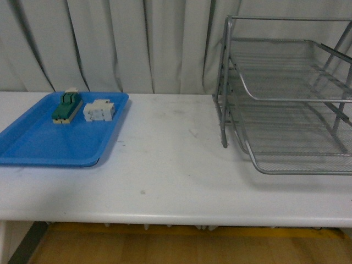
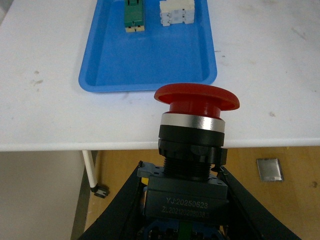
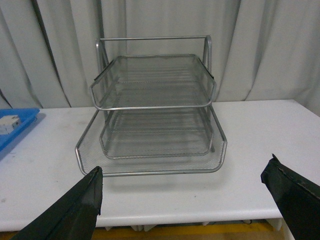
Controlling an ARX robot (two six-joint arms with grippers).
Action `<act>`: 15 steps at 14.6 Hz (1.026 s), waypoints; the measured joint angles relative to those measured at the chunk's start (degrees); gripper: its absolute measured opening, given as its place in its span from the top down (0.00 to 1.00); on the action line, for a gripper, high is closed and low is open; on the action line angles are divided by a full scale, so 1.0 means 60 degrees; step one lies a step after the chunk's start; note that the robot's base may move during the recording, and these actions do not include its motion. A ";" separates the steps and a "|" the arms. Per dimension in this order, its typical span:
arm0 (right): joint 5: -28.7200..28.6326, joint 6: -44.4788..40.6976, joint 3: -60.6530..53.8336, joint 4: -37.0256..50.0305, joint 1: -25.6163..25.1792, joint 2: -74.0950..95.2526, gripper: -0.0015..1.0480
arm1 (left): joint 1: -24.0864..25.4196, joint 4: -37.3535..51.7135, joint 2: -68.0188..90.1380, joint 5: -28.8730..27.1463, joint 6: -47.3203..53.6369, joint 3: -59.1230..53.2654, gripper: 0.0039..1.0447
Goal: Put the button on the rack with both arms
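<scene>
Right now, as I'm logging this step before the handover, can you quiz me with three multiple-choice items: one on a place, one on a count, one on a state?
1. Where is the button?
A. on the blue tray
B. in the left gripper
C. on the rack

2. How many blocks lie on the tray?
A. one
B. two
C. four

3. The right gripper is:
A. open and empty
B. shut on a block
C. shut on the button

Answers:
1 B, its dark body sits between the left gripper's fingers.
2 B, only a green block and a white block show.
3 A, its fingers stand wide apart with nothing between.
</scene>
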 joint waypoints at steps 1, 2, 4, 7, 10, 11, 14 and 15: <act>0.0004 0.0000 0.0000 -0.0015 0.0000 0.0000 0.06 | 0.0004 0.0051 -0.0025 0.0015 0.0000 0.0000 0.66; 0.0004 0.0000 0.0000 -0.0011 0.0000 0.0000 0.06 | -0.0011 0.0051 -0.0047 0.0029 0.0000 0.0000 0.66; 0.0004 0.0000 0.0000 -0.0007 0.0000 0.0000 0.06 | -0.0029 0.0044 -0.0022 0.0036 0.0000 0.0000 0.66; 0.0007 0.0000 0.0000 0.0004 0.0000 0.0000 0.06 | -0.0036 0.0004 -0.0007 0.0055 0.0000 0.0000 0.66; 0.0047 0.0004 0.0000 -0.0033 0.0004 0.0000 0.06 | -0.0015 0.0696 0.0015 0.0743 0.0328 -0.0160 0.66; 0.0040 0.0000 0.0000 -0.0011 0.0004 -0.0004 0.06 | -0.0667 0.1570 0.0390 0.1592 0.1042 -0.0189 0.66; 0.0033 0.0000 0.0000 -0.0007 0.0007 -0.0004 0.06 | -0.3242 0.3512 0.4069 0.2317 0.1978 0.1133 0.66; 0.0033 0.0000 0.0000 -0.0007 0.0007 -0.0004 0.06 | -0.3585 0.3770 0.5111 0.2419 0.1993 0.1759 0.66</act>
